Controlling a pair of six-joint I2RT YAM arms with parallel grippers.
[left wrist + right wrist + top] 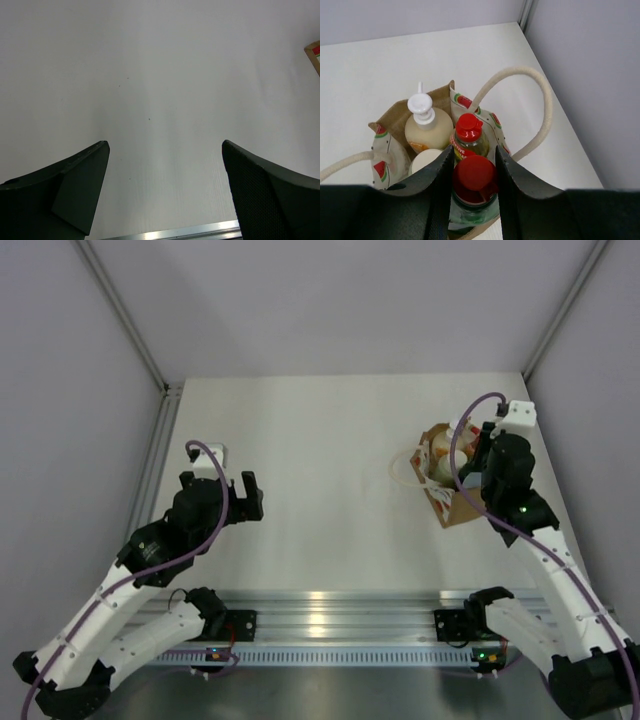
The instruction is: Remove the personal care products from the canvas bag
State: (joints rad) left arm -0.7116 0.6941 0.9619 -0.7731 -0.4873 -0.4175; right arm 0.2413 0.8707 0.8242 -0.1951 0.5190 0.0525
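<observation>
The canvas bag stands at the right of the table; its rim and white rope handles show in the right wrist view. In it stand a dark green bottle with a red cap, a yellow-green bottle with a red cap, a peach pump bottle and a cream cylinder. My right gripper is over the bag, its fingers pressed on both sides of the dark green bottle's cap. My left gripper is open and empty over bare table.
The bag sits close to the table's right edge and the right side wall. A corner of the bag shows at the right edge of the left wrist view. A metal rail runs along the near edge.
</observation>
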